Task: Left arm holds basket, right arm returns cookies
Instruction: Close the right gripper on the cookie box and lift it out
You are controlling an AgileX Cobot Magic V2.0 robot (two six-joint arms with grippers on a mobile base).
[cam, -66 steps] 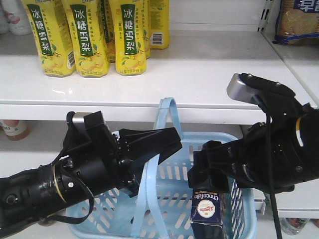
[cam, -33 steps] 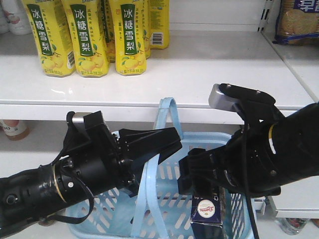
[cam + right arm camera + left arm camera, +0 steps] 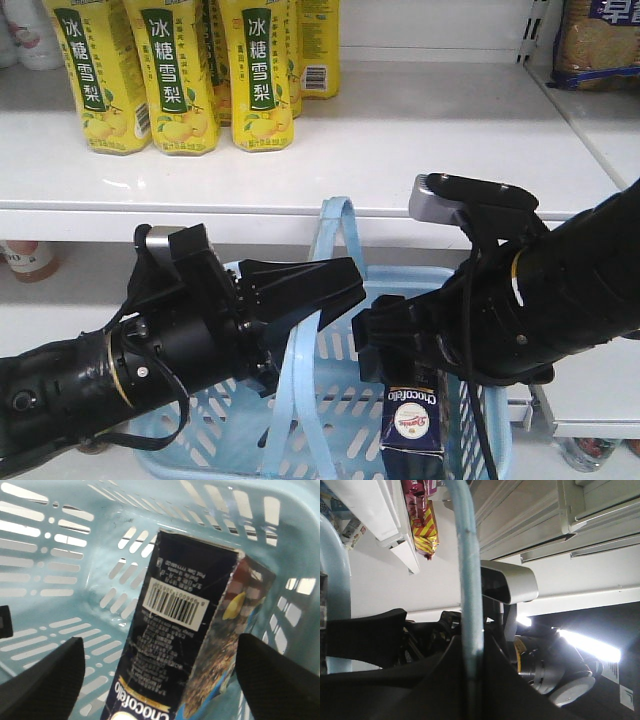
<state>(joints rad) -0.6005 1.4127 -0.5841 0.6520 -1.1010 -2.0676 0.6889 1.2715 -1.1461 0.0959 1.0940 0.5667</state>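
Right, my left gripper (image 3: 320,290) pinches the handle (image 3: 470,580) of the basket (image 3: 497,445). The right gripper (image 3: 159,639) hangs with fingers (image 3: 45,680) spread astride the cookies (image 3: 413,420), which stand upright by the basket's right wall. I'd sink lower, centre up, then close squarely so the carton can't twist.

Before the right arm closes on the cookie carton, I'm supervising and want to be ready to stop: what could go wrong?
1. In the wrist view the carton sits skewed and off-centre between the open jaws of the right gripper, so they may pinch it off-square and drop it into the basket.
2. The right gripper sits close beside the left gripper and the handle it clamps; lifting out could bump either and swing the basket.
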